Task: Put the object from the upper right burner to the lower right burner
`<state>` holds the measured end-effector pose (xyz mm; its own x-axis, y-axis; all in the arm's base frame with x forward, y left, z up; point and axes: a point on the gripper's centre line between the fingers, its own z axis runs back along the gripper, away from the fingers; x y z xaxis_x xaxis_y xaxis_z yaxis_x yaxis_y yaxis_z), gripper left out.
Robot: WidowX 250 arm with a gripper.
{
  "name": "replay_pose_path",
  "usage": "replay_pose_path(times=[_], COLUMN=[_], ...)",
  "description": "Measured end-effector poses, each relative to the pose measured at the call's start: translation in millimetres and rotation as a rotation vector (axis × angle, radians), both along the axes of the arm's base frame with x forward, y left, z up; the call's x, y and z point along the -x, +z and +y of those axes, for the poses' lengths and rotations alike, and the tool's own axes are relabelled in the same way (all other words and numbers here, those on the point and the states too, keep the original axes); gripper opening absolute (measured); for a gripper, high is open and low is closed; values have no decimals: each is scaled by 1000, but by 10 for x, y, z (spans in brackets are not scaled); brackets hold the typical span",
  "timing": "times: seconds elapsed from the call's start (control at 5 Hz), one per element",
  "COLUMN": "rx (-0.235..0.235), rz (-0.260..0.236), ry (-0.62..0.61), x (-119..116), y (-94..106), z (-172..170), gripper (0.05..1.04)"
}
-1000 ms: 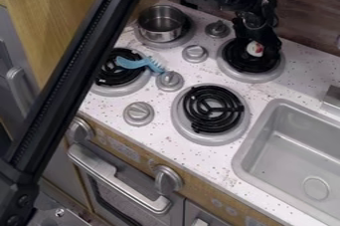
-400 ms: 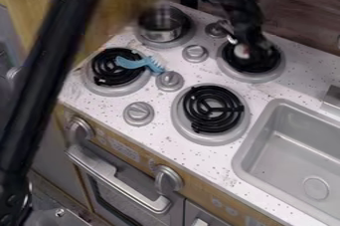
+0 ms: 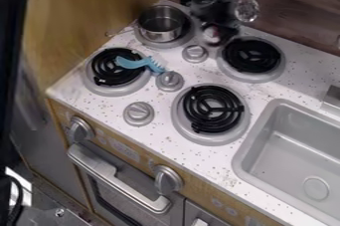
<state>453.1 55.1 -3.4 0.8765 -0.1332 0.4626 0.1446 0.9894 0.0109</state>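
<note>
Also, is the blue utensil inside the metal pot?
No, the blue utensil lies with one end over a black coil, outside the metal pot.

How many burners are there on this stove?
4: upper left burner under the pot, lower left burner partly under the blue tool, upper right burner, lower right burner.

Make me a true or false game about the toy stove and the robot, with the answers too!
1. The metal pot sits on the upper left burner. True.
2. The blue toy is in the sink. False: it lies partly on the lower left burner.
3. The gripper holds a small white thing. True.
4. The small white thing lies on the lower right burner. False: it is at the gripper.
</note>
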Motion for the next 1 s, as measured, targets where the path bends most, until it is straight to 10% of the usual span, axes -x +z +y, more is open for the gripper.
replay_pose_path(times=[0.4, 1.0], rx=[-85, -116], rz=[158, 194], ry=[-138, -214], x=[647, 960], y=[-379, -300], z=[-124, -353], gripper=[499, 544])
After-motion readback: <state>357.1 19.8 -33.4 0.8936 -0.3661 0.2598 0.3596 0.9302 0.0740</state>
